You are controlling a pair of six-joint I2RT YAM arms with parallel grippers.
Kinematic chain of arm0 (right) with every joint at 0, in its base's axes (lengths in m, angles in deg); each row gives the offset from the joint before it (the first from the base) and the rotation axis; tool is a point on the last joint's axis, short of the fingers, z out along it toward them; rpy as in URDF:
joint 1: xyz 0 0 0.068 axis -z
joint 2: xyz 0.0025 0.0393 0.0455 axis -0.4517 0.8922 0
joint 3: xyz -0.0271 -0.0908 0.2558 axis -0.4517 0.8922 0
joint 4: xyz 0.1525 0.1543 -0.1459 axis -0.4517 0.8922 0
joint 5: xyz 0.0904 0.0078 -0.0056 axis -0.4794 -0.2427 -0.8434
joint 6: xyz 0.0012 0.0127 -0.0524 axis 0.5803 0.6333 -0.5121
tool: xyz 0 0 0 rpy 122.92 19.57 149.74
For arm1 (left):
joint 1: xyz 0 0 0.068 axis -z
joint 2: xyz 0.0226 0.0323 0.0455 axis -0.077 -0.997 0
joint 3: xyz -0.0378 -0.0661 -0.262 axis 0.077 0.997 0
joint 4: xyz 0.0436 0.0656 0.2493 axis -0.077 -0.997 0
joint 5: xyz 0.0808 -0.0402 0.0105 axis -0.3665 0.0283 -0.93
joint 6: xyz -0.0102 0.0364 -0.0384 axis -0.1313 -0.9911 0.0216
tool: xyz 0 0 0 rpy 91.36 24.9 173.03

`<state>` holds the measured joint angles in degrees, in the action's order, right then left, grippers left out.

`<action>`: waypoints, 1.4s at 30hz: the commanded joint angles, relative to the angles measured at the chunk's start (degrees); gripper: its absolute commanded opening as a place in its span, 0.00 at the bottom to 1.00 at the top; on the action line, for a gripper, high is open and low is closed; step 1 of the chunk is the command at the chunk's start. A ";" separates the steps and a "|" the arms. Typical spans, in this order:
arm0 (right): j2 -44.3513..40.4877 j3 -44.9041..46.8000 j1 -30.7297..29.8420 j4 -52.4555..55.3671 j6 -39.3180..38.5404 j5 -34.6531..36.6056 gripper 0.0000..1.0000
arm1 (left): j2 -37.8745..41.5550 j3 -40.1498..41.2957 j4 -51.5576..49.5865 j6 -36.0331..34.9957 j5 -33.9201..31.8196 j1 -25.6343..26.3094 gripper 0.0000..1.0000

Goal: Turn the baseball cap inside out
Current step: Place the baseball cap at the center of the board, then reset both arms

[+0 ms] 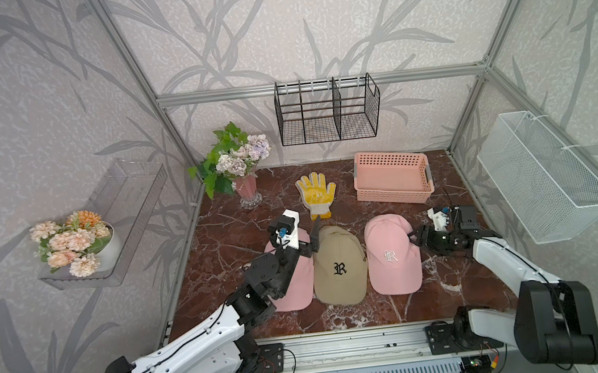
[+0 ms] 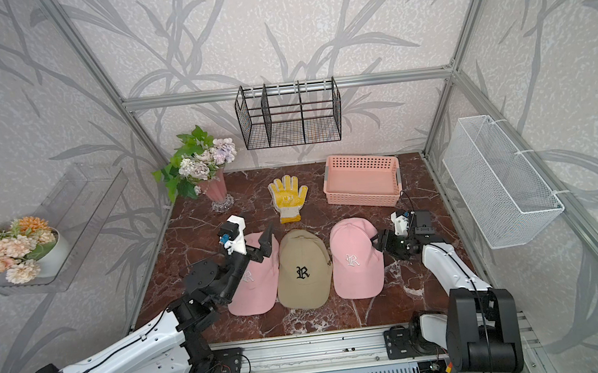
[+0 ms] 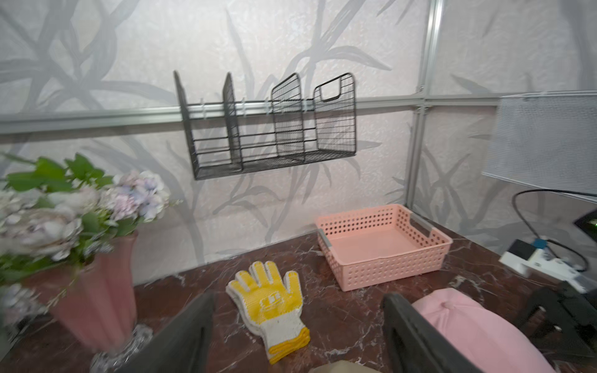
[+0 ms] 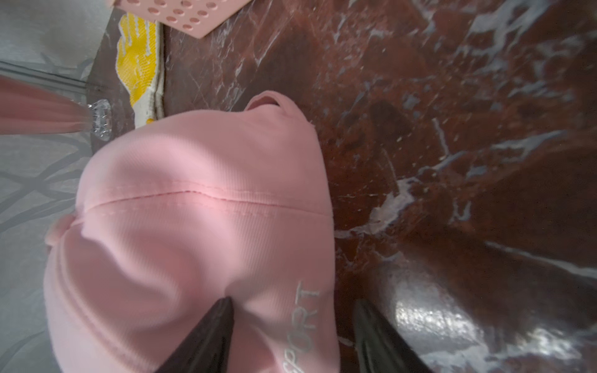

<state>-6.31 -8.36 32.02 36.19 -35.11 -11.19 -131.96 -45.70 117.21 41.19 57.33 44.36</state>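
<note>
Three baseball caps lie side by side on the marble table: a pink cap on the left, a tan cap in the middle, and a pink cap on the right. My left gripper hovers open over the back of the left pink cap, holding nothing. In the left wrist view its fingers stand wide apart above the table. My right gripper is open at the right pink cap's side. One finger touches the fabric and the other is over the table, with the cap's lower edge between them.
A yellow-and-white glove lies behind the caps. A pink perforated basket stands at the back right and a pink vase of flowers at the back left. The walls carry a black wire rack, a white mesh basket and a clear shelf.
</note>
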 commanded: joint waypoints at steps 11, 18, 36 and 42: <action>-13.75 3.63 -2.34 -10.08 5.54 35.77 0.81 | -2.04 4.62 -4.51 17.48 -23.17 -20.86 0.87; -12.46 6.72 -2.27 -19.92 3.50 43.47 0.83 | -2.66 9.10 -4.73 15.43 -20.37 -30.69 0.89; -1.84 15.65 -2.27 -54.44 -8.85 38.69 0.87 | -16.86 16.43 15.07 7.49 0.53 -43.40 1.00; 3.10 16.67 -2.27 -62.12 -11.25 36.19 0.87 | -22.09 17.16 23.00 5.59 6.49 -44.62 1.00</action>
<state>-4.67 7.66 29.79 -18.97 -44.07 26.69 -152.39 -28.23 133.32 48.54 59.78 0.38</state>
